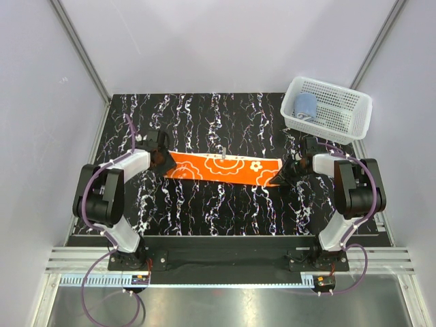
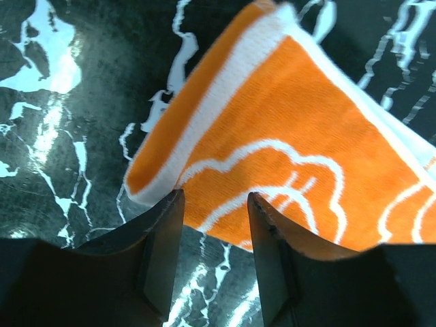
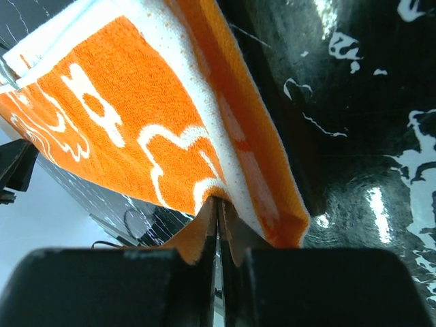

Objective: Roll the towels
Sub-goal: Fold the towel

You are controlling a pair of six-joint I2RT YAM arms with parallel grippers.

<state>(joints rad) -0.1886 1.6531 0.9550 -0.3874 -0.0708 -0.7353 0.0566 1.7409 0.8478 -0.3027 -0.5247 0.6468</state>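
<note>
1. The orange towel point(image 1: 221, 168) lies folded into a long strip across the middle of the table point(image 1: 204, 204), stretched between our two arms; none of it is rolled yet.
2. The blue towel point(image 1: 305, 105) sits as a roll inside the basket point(image 1: 325, 131) at the far right corner; we judge that half of the job done.
3. Our right gripper point(image 3: 218, 204) is clamped on the strip's right end, jaws almost together with a thin edge of cloth pinched between them; that end appears lifted a little off the table.
4. Our left gripper point(image 2: 214, 197) stands with jaws apart at the left end's near edge; the cloth sits in the gap, but nothing pinches it.
5. First risk, as we see it: if the left jaws catch only the outermost fringe, the cloth may slip out once we begin turning; the roll would start loose or crooked.
6. Second risk: if the right side pulls while the left has no hold, the whole strip may slide rightward and the fold may open; the layers look merely laid over each other.
7. Third risk: uneven tension between the ends could twist the strip; a twisted start gives a cone, not a neat roll.
</note>
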